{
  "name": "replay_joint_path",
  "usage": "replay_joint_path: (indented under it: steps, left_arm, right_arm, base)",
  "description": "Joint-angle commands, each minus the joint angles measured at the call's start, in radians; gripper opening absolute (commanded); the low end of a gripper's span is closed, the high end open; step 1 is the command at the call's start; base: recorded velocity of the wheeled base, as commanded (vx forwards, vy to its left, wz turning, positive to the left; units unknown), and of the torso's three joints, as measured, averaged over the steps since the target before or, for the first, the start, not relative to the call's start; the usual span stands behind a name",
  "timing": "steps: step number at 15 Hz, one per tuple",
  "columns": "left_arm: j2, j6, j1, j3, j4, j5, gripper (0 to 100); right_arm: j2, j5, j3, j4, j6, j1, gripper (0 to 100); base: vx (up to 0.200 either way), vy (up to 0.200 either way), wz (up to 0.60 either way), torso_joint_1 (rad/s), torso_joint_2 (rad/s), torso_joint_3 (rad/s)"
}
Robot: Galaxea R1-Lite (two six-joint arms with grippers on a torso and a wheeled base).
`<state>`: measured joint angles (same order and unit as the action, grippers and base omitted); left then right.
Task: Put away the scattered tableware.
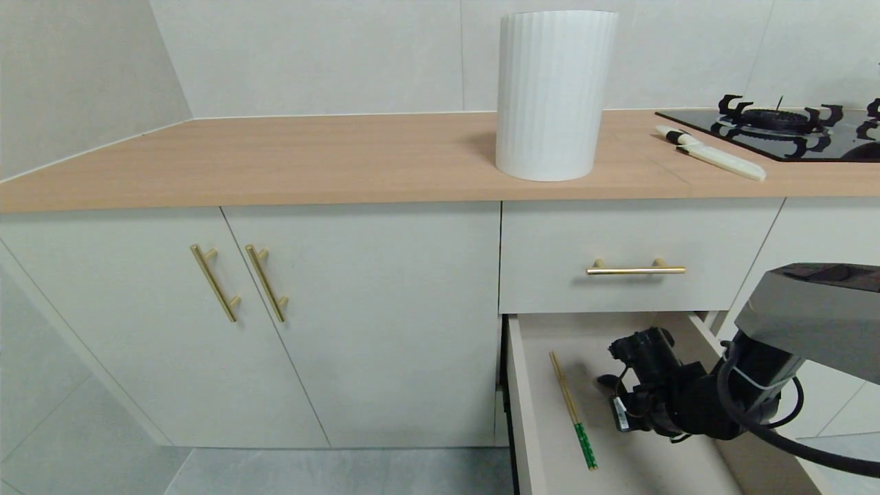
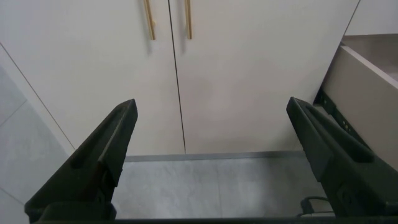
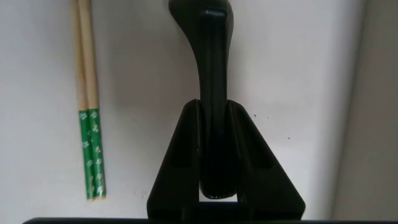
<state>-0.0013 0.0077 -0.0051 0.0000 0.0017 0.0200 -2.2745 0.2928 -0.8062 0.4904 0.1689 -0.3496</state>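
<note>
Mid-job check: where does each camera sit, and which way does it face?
Head view: on the head, facing forward and down at counter, cabinet doors and open drawer; right arm at the drawer.
Left wrist view: on the left wrist, facing the cabinet doors; open left gripper in front.
Right wrist view: on the right wrist, looking down into the drawer; right gripper shut on black utensil.
Shared: chopsticks, in head and right wrist views.

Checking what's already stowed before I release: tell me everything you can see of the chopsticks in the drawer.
The chopsticks are a pair of pale, bamboo-looking sticks with green patterned ends. They lie flat, side by side and touching, on the floor of the open drawer, toward its left wall, green ends frontward. The right gripper, shut on a black utensil, is beside them, apart.
</note>
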Motion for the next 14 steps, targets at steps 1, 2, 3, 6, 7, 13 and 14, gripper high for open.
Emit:
replay_joint_path:
  steps: [1, 2, 3, 6, 7, 13, 14]
  left_arm:
    - [0.001, 0.000, 0.001, 0.000, 0.000, 0.000, 100]
    - [0.001, 0.000, 0.001, 0.000, 0.000, 0.000, 100]
    - [0.001, 0.000, 0.001, 0.000, 0.000, 0.000, 100]
    - [0.001, 0.000, 0.001, 0.000, 0.000, 0.000, 100]
    - [0.001, 0.000, 0.001, 0.000, 0.000, 0.000, 100]
    - [0.001, 0.000, 0.001, 0.000, 0.000, 0.000, 100]
    - [0.001, 0.000, 0.001, 0.000, 0.000, 0.000, 100]
  right_arm:
    - [-0.011, 0.000, 0.001, 0.000, 0.000, 0.000, 0]
    - [-0.010, 0.000, 0.001, 0.000, 0.000, 0.000, 0]
    - [-0.011, 0.000, 0.001, 0.000, 0.000, 0.000, 0]
    - [-0.011, 0.000, 0.001, 0.000, 0.000, 0.000, 0]
    - [-0.011, 0.000, -0.001, 0.000, 0.000, 0.000, 0]
    - [-0.011, 0.000, -0.002, 0.000, 0.001, 0.000, 100]
    - [-0.010, 0.002, -0.002, 0.000, 0.001, 0.000, 100]
  base:
    - [0.000, 0.000, 0.00, 0.000, 0.00, 0.000]
    - [0.000, 0.000, 0.00, 0.000, 0.00, 0.000]
    - [0.000, 0.000, 0.00, 0.000, 0.00, 0.000]
    - [0.000, 0.000, 0.00, 0.000, 0.00, 0.000]
    - [0.000, 0.000, 0.00, 0.000, 0.00, 0.000]
    - [0.000, 0.000, 0.00, 0.000, 0.00, 0.000]
    - [0.000, 0.000, 0.00, 0.000, 0.00, 0.000]
